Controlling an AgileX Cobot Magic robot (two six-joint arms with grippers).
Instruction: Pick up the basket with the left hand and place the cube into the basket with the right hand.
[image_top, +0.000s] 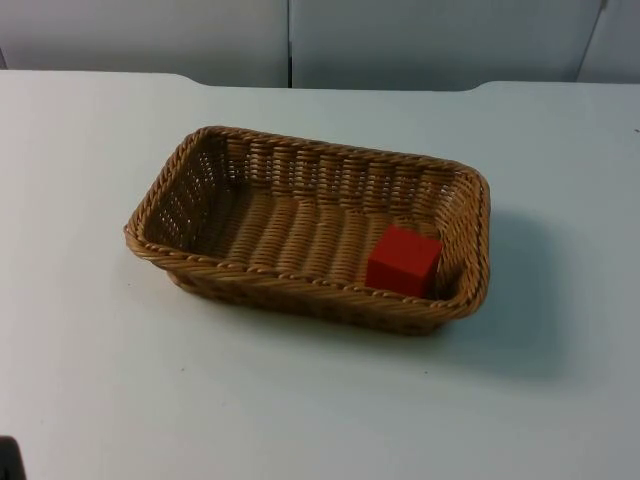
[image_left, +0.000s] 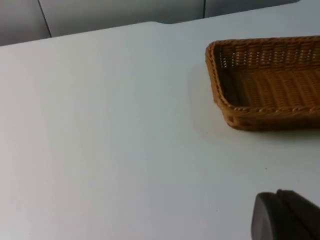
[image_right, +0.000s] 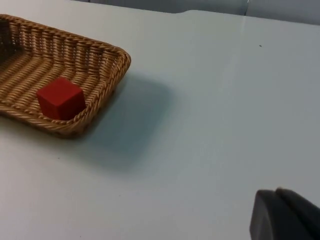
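While it sits inside the woven basket (image_top: 300, 170), the red cube (image_top: 403, 260) rests on the basket floor in the corner toward the lower right of the top view, close against the rim. The basket stands at the centre of the white surface (image_top: 100, 380), grey partition wall (image_top: 150, 35) behind. Each wrist view has one black fingertip, left pincer (image_left: 285, 217) and right pincer (image_right: 285, 215); I cannot tell whether either is apart or together.

Lab: white table (image_top: 100, 380), grey partition (image_top: 150, 40)
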